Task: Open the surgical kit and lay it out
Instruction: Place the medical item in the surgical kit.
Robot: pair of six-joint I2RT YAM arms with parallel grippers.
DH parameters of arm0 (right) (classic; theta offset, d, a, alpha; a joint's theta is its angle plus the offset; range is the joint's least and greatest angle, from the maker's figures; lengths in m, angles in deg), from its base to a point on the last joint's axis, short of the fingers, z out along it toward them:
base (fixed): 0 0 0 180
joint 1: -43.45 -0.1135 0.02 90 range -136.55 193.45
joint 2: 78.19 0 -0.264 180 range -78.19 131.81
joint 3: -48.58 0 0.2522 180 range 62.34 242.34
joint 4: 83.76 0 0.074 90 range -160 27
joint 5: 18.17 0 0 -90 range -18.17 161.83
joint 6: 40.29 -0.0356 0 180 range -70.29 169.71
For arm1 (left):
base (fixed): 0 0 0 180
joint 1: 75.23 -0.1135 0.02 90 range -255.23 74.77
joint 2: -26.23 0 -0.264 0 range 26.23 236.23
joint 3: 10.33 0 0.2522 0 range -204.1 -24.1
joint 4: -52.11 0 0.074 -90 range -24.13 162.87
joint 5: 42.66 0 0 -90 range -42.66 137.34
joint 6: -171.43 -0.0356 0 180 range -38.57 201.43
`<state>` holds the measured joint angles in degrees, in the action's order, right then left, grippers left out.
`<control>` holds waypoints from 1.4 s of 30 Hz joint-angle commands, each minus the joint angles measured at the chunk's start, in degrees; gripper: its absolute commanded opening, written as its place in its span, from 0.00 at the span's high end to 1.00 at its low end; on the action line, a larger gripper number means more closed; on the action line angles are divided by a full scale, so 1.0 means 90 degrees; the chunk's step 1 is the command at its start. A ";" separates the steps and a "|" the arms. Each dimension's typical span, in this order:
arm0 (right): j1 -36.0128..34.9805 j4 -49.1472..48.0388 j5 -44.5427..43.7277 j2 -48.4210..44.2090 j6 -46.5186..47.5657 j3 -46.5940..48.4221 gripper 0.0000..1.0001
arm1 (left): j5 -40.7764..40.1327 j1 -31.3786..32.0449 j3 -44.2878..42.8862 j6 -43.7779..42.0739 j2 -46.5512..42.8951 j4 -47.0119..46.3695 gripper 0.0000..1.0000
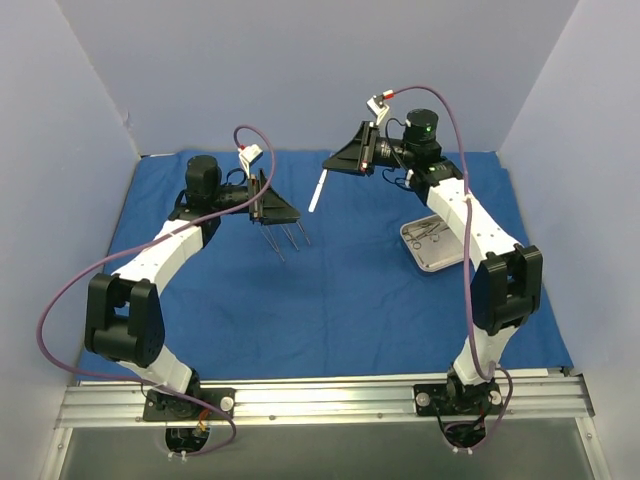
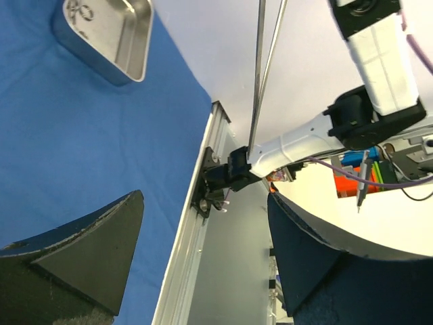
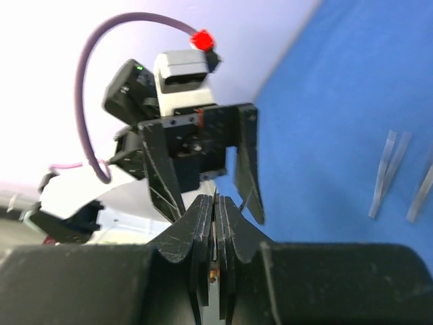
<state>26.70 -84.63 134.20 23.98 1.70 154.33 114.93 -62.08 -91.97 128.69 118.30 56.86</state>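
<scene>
The royal-blue cloth wrap point(image 1: 330, 290) lies spread flat over the table. The small steel tray point(image 1: 418, 255) sits on it at the right with scissor-handled instruments point(image 1: 432, 232) inside; the tray also shows in the left wrist view point(image 2: 128, 61). Thin silver instruments point(image 1: 290, 238) lie on the cloth under my left gripper point(image 1: 285, 210), which is open and empty point(image 2: 203, 203). My right gripper point(image 1: 330, 163) is raised at centre back, shut point(image 3: 215, 203) on a long thin pale instrument point(image 1: 317, 192) that hangs down from it. The instrument shows as two thin prongs in the left wrist view point(image 2: 259, 68).
Grey walls close in the back and both sides. An aluminium rail point(image 1: 320, 395) runs along the near edge. Two flat silver instruments point(image 3: 387, 172) lie on the cloth right of the right wrist view. The two grippers face each other a short way apart.
</scene>
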 commanded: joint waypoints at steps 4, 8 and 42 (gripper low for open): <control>-0.0326 -0.1470 0.0619 -0.0307 -0.0867 -0.0269 1.00 | 0.0341 0.0033 0.0140 0.0598 -0.0347 -0.1176 0.18; -0.0443 -0.1470 0.0619 -0.0337 -0.0857 -0.0435 1.00 | 0.0400 0.0063 0.0207 0.0987 -0.0289 -0.1789 0.18; -0.0112 0.5021 -0.3573 0.0825 0.1895 0.2102 0.31 | -0.2415 0.0033 -0.0494 -0.1477 -0.0220 0.2304 0.98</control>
<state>22.87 -63.82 121.72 29.51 7.67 167.53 109.03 -61.73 -90.97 138.29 121.58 48.94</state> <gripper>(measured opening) 0.688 0.033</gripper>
